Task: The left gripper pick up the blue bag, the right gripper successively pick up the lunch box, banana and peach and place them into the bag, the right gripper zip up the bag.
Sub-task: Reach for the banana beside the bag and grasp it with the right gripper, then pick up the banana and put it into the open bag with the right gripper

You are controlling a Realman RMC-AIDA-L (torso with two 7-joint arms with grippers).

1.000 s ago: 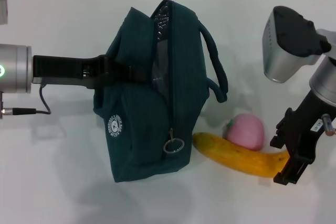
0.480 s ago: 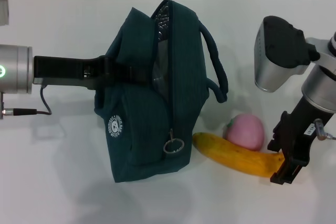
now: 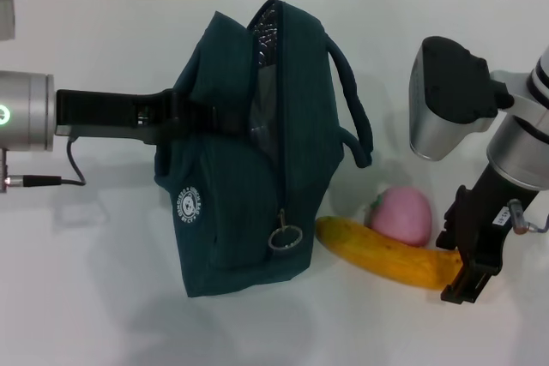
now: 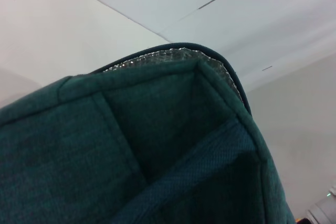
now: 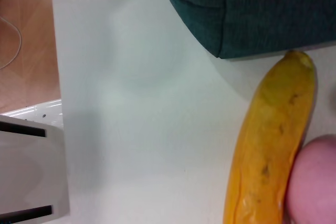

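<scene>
The blue bag (image 3: 249,152) stands on the white table, its zipper open and its ring pull (image 3: 284,237) hanging at the front. My left gripper (image 3: 176,117) reaches in from the left and is shut on the bag's side fabric, which fills the left wrist view (image 4: 131,150). The banana (image 3: 386,256) lies right of the bag with the peach (image 3: 401,215) touching it behind. My right gripper (image 3: 461,256) is open, its fingers on either side of the banana's right end. The right wrist view shows the banana (image 5: 268,150), the peach (image 5: 315,182) and the bag's corner (image 5: 252,9). The lunch box is out of view.
The bag's loop handle (image 3: 353,109) hangs toward the right arm. Silver foil lining (image 3: 264,32) shows at the bag's top opening. Bare white table (image 3: 257,332) lies in front of the bag. The right wrist view shows the table's edge and the floor (image 5: 26,40) beyond it.
My right arm has moved a little down, bringing its fingers around the banana's right end. The bag, the fruit and the left arm have not moved.
</scene>
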